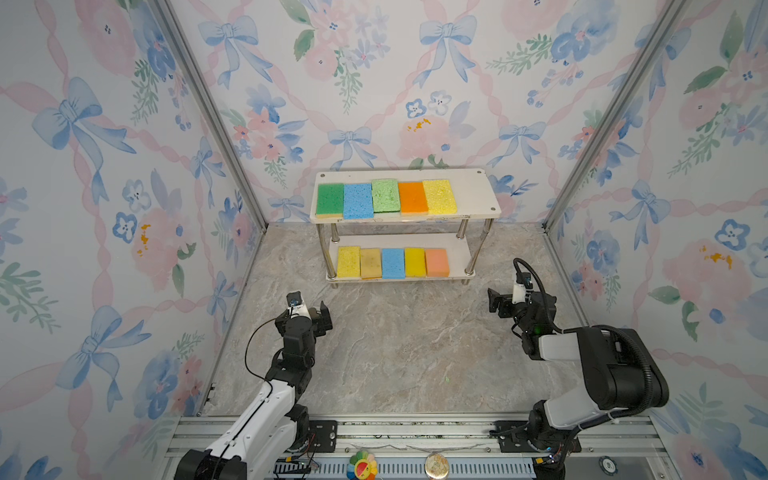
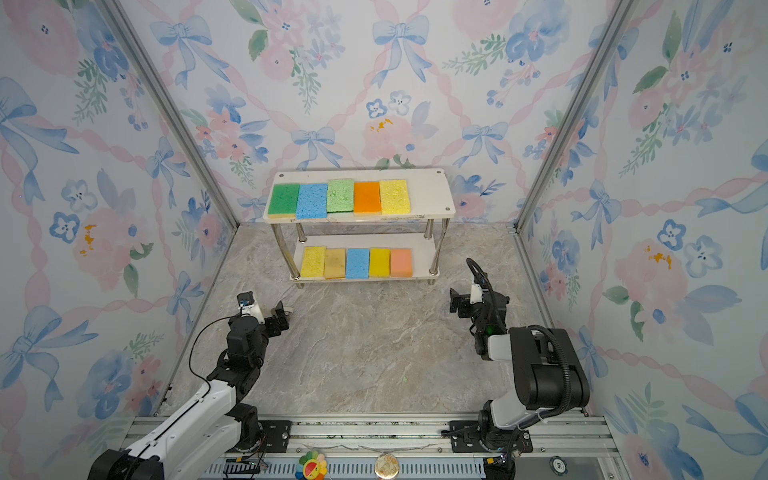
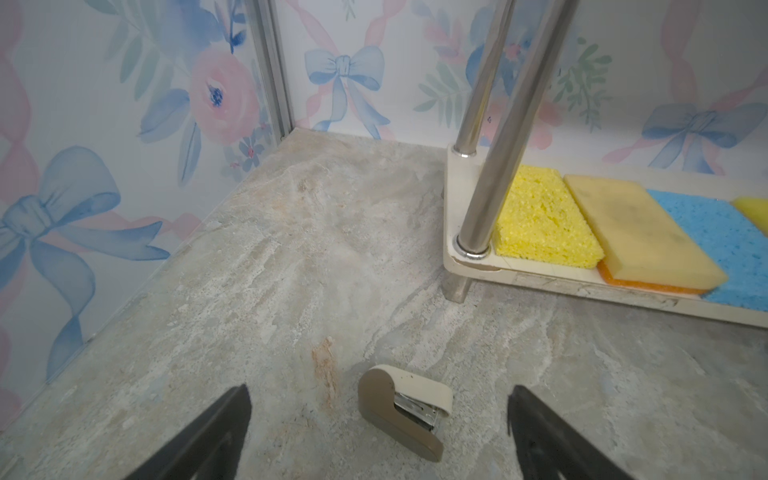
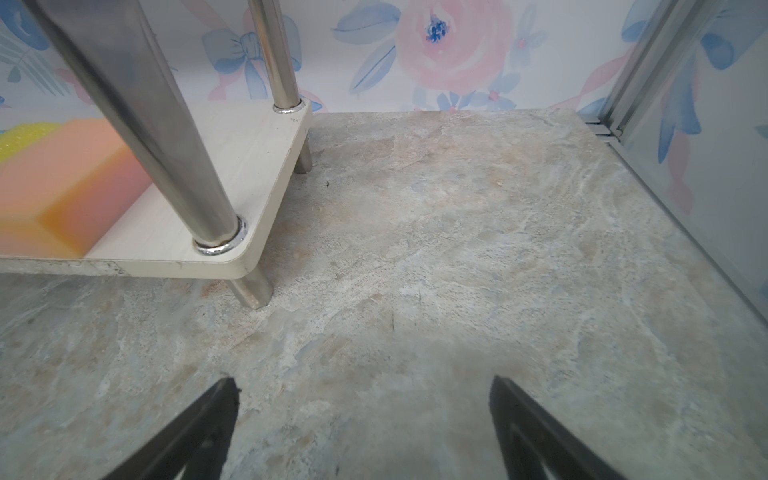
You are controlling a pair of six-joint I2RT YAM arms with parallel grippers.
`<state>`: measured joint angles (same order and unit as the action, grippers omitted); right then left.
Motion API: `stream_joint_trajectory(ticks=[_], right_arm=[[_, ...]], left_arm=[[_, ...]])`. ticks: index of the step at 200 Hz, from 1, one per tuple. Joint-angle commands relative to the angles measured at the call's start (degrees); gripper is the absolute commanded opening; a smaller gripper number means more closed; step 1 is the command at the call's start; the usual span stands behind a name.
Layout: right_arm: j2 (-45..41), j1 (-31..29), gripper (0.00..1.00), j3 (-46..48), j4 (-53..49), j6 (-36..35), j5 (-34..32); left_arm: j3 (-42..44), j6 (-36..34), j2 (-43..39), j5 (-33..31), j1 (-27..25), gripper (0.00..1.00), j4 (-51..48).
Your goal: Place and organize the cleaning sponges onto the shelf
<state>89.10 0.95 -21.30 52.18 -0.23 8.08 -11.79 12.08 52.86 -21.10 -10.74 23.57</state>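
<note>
A grey-beige marbled bench (image 1: 395,353) fills the floor of the cell, closed in on three sides by wallpaper (image 1: 374,83) of blue bows, pink ribbons and flowers. Aluminium posts (image 1: 208,112) run up the two back corners. In the left wrist view a small beige-and-tan stapler (image 3: 405,411) lies on the bench beside a rusty smear (image 3: 326,365). A tiny green speck (image 1: 446,379) sits near mid-bench. Along the front rail (image 1: 415,428) rest a rainbow flower toy (image 1: 363,466), a round pale disc (image 1: 436,464) and a dark token (image 1: 608,463).
</note>
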Motion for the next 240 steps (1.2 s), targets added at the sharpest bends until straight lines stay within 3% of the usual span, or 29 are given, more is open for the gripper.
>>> stream_joint_trajectory(ticks=[1, 67, 115, 151, 194, 226, 240], right_arm=[[-0.2, -0.4, 0.97, -0.6, 1.3, -0.2, -0.8], [-0.2, -0.5, 0.97, -0.6, 1.3, -0.1, -0.9], [-0.2, -0.4, 0.97, -0.6, 1.4, -0.1, -0.8], [-0.2, -0.4, 0.97, -0.6, 1.5, -0.1, -0.8], [-0.2, -0.4, 0.97, -0.6, 1.4, -0.1, -0.7], [-0.2, -0.5, 0.97, -0.6, 1.5, -0.2, -1.0], [-0.2, -0.5, 0.97, -0.6, 1.5, -0.2, -0.9]], left_arm=[[-3.1, -3.7, 8.4, 3.1, 0.6, 0.98, 5.8], [-15.3, -8.5, 32.0, 3.2, 0.9, 0.98, 8.1], [-20.5, -10.4, 38.5, 6.1, 1.1, 0.98, 13.3], [-17.2, -14.6, 38.4, 11.4, 0.7, 0.98, 22.5], [-8.5, -12.4, 33.5, 9.9, 1.7, 0.98, 33.7], [0.8, -10.1, 34.7, 22.1, 7.4, 0.98, 51.3], [1.6, -10.0, 34.8, 22.6, 7.6, 0.98, 52.8]])
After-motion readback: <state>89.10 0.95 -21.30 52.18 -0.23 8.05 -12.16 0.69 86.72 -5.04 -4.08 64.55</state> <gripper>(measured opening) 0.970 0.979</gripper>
